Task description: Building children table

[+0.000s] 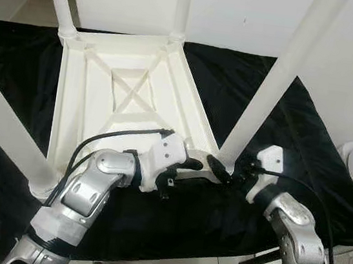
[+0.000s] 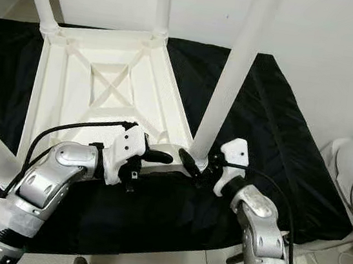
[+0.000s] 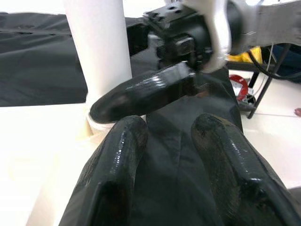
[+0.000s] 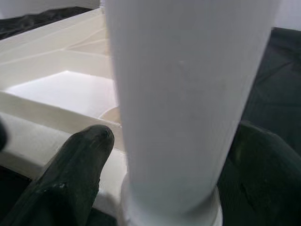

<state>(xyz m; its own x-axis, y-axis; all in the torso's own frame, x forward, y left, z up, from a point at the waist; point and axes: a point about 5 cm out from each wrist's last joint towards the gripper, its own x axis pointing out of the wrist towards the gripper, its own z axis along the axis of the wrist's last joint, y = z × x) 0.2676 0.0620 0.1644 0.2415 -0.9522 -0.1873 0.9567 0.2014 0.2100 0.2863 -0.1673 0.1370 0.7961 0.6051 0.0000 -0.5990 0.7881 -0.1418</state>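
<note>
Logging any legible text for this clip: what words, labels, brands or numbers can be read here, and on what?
None can be read. The upturned white table, its legs, the black sheet, the left gripper and the right gripper around the near leg's base bear no visible lettering. The cluttered items in the left wrist view are too blurred.
</note>
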